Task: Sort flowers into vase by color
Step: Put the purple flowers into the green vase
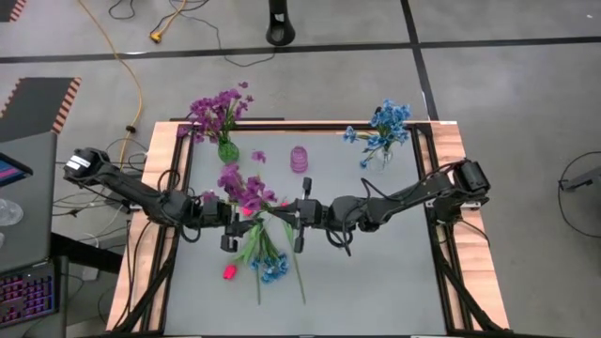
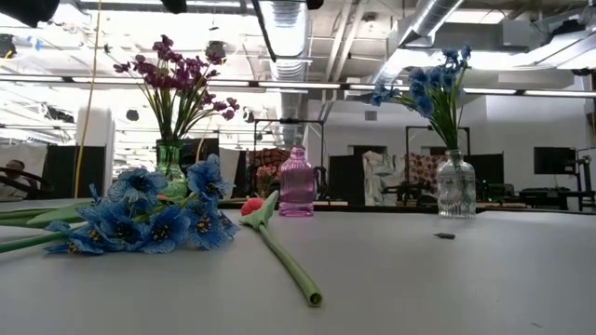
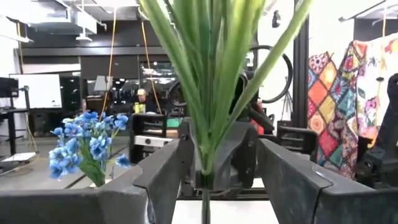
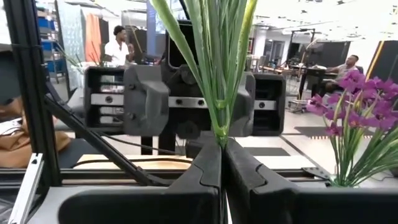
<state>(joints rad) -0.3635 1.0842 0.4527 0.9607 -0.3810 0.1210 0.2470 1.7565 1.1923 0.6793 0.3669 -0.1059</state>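
My right gripper point(image 4: 221, 163) is shut on a purple sprig point(image 1: 246, 188) over the table's middle. Its long green leaves point(image 4: 217, 62) stand upright above the fingers. My left gripper point(image 3: 208, 186) faces it, open, with one finger on either side of the same stem point(image 3: 206, 208) and touching nothing. In the high view the two grippers meet nose to nose, left point(image 1: 242, 221) and right point(image 1: 280, 214). On the table's near part lie a blue sprig point(image 2: 154, 219), a pink-red bud point(image 1: 228, 272) and loose green stems point(image 2: 289, 265). My right gripper pinches the purple sprig's stem where the leaves branch off point(image 4: 219, 138), between its two shut fingers. The fingers come in level from the table's right, across the stem. The sprig stands upright and is lifted; its stem runs on down below the fingers.
Three vases stand along the far side: a green one holding purple flowers point(image 1: 226, 148), a pink one point(image 1: 299, 159), and a clear one holding blue flowers point(image 1: 383, 156). A purple blossom point(image 1: 258, 156) of the lifted sprig shows between the first two in the high view. A black frame point(image 1: 441, 235) borders the table.
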